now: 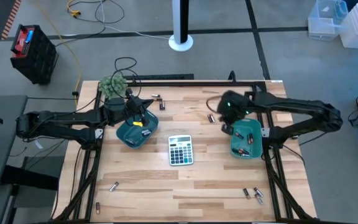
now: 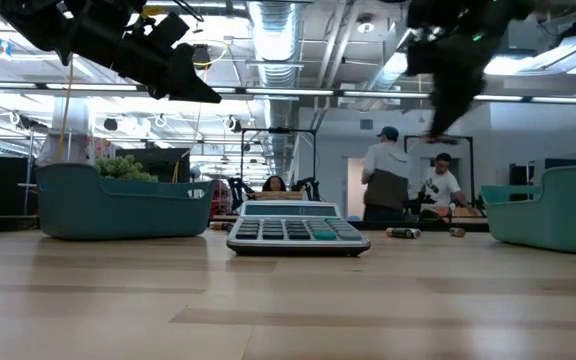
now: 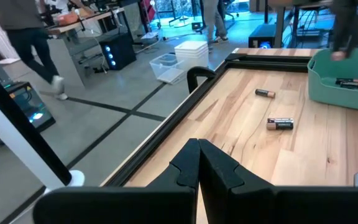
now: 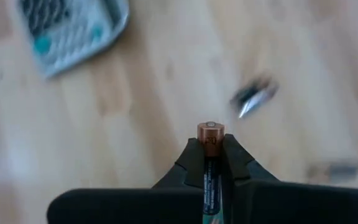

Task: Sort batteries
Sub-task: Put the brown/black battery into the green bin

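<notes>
Right gripper [image 4: 214, 163] pinching battery [image 4: 211, 138], calculator [image 4: 73, 28] beyond, bare wood between

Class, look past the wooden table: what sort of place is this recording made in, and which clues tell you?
Probably a robotics lab or workshop: exposed ceiling ducts, people standing among benches, plastic storage bins and loose cables on a concrete floor.
</notes>
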